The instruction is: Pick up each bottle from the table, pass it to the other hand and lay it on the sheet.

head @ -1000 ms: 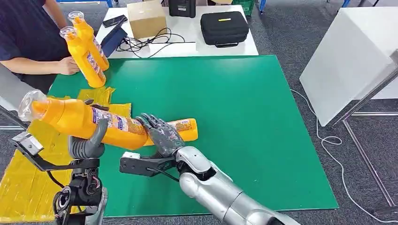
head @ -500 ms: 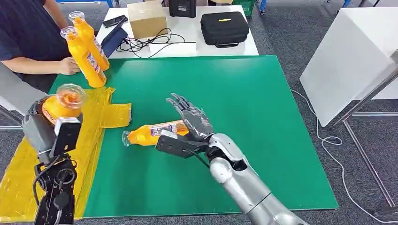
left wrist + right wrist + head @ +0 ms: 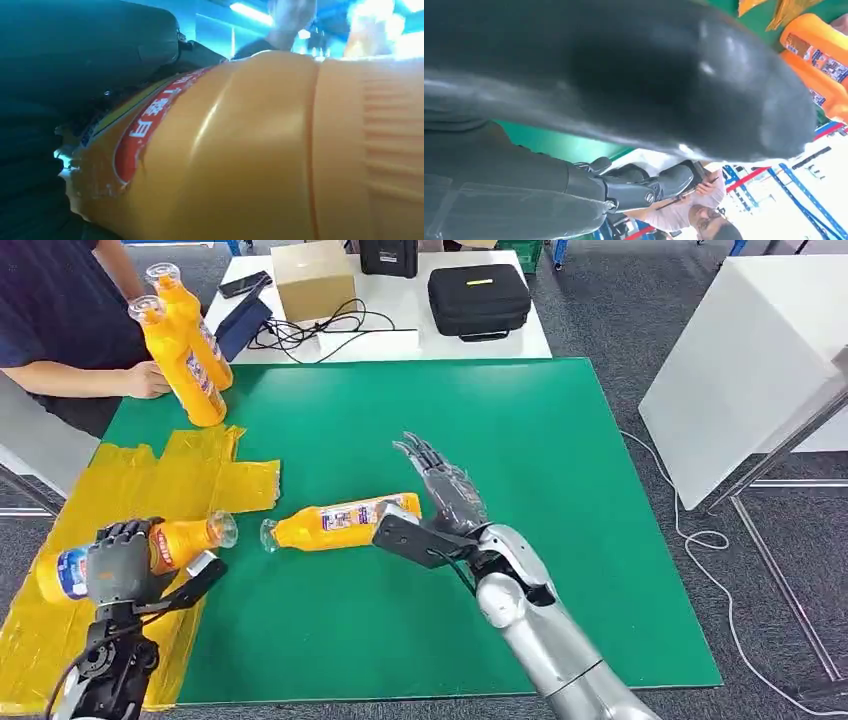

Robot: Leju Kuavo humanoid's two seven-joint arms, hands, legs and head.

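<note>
Fingers [image 3: 118, 540] of left hand [image 3: 120, 565] wrapping held bottle [image 3: 175, 543], now lowered over yellow sheet [image 3: 130, 480]; right hand [image 3: 450, 495] splaying wide, empty, hovering high above table.

Four orange bottles [image 3: 340, 523], seemingly one yellow sheet [image 3: 150, 490].

At lower left of my head view, a bottle [image 3: 140, 552] lies over the sheet [image 3: 150, 485]. Another bottle [image 3: 335, 521] lies mid-frame on the mat [image 3: 560, 490]. Two bottles [image 3: 185, 340] stand upper left.
</note>
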